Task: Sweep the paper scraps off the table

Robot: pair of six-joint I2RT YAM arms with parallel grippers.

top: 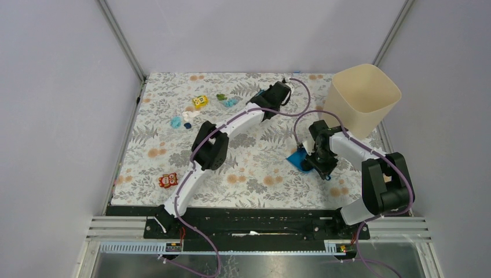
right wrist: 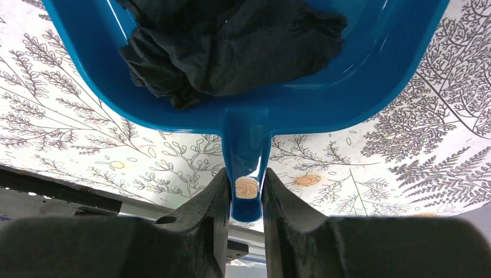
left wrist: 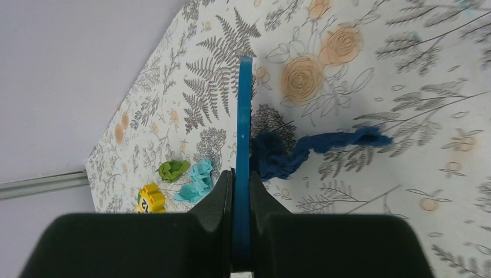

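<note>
I've got the left tool (left wrist: 241,179) clamped on the blue sweeper (left wrist: 245,104), navy paper scrap (left wrist: 289,153) touching its right face and stretched rightward across the counter (left wrist: 376,191); right tool (right wrist: 246,182) grips the dustpan (right wrist: 370,75), well apart.

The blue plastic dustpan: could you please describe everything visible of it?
The glossy blue plastic dustpan has a shallow curved tray with a raised rim and a short handle pierced by a hanging hole. The right gripper is shut on that handle. A wad of crumpled black paper lies in the tray. The pan is above the table with its fern-printed white cloth, right of centre; whether it touches the cloth cannot be told.
</note>
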